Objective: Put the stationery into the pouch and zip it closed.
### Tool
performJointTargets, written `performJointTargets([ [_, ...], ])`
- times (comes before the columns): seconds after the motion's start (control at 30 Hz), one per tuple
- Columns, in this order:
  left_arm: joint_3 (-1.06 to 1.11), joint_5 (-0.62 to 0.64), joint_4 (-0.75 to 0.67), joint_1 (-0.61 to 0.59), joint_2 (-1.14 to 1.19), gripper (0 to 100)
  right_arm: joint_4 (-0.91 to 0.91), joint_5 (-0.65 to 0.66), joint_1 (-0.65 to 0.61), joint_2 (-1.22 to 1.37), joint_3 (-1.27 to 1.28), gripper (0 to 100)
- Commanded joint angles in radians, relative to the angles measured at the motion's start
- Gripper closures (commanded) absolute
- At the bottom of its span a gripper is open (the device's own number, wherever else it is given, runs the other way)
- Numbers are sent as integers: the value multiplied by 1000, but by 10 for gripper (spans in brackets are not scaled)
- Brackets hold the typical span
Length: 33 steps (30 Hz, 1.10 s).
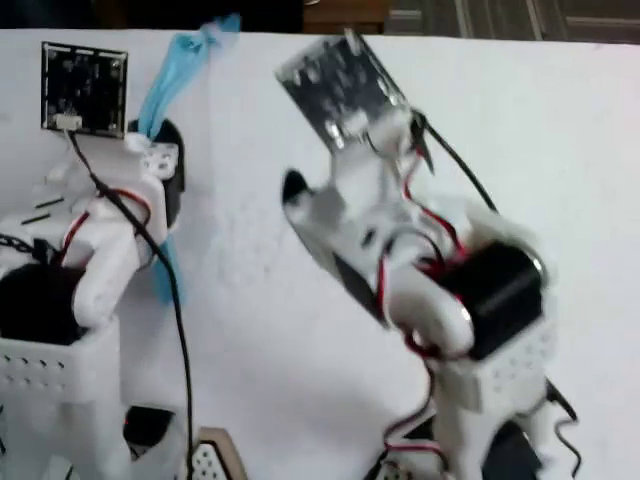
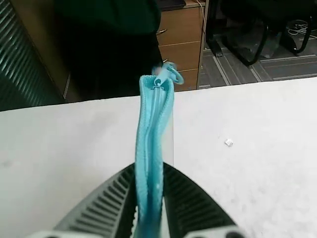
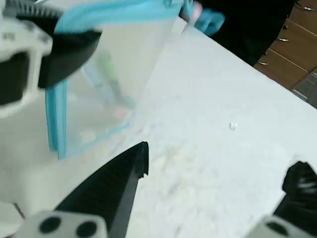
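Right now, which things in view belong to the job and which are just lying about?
Job:
- pouch, held in the left gripper
- zip pull
- stationery inside the pouch
- right gripper, open

Lying about:
- white scrap
- drawers

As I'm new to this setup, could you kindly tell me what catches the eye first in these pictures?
The blue-edged pouch stands out first, clamped edge-on in the left jaws over the white table. Through its clear side, blurred stationery shows inside. The right jaws stand wide open beside it, holding nothing.
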Motion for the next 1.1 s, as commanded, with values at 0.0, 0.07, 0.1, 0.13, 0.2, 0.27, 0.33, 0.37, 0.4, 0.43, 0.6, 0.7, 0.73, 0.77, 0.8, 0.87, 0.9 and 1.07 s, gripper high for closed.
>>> performJointTargets([
  [0.0, -80, -2, -31, -2, 10, 977, 16, -5, 54, -148, 127, 587],
  [0.07, -74, -6, -35, -2, 18, 977, 16, -44, 125, -217, 212, 628],
  [0.1, -71, -6, -29, -2, 24, 977, 16, -61, 165, -248, 253, 661],
  [0.13, -68, -3, -20, -1, 31, 977, 10, -72, 202, -278, 298, 701],
  [0.2, -52, -3, 0, 16, 38, 976, 1, -75, 269, -337, 400, 795],
  [0.27, -35, -6, 23, 54, 38, 976, -25, -81, 315, -401, 509, 902],
  [0.33, -18, -8, 57, 91, 28, 976, -67, -78, 343, -470, 629, 993],
  [0.37, -8, -8, 71, 107, 22, 976, -87, -78, 352, -509, 697, 972],
  [0.4, 8, -8, 77, 114, 15, 976, -108, -77, 358, -552, 766, 947],
  [0.43, 25, -8, 78, 117, 5, 976, -130, -75, 361, -598, 832, 940],
  [0.6, 167, -9, 71, 117, -85, 976, -282, -72, 354, -881, 1168, 981],
  [0.7, 284, -9, 55, 125, -159, 976, -363, -72, 354, -1069, 1363, 976],
  [0.73, 322, -9, 46, 125, -183, 972, -383, -71, 354, -1130, 1424, 976],
  [0.77, 358, -9, 38, 125, -209, 958, -404, -63, 354, -1185, 1481, 976],
  [0.8, 390, -9, 31, 125, -236, 935, -421, -40, 354, -1239, 1539, 976],
  [0.87, 443, -3, 20, 125, -289, 879, -466, 15, 360, -1339, 1648, 976],
  [0.9, 463, -2, 20, 125, -317, 856, -499, 40, 360, -1377, 1695, 976],
  [1.07, 562, -2, 29, 116, -456, 800, -670, 66, 394, -1354, 1803, 976],
])
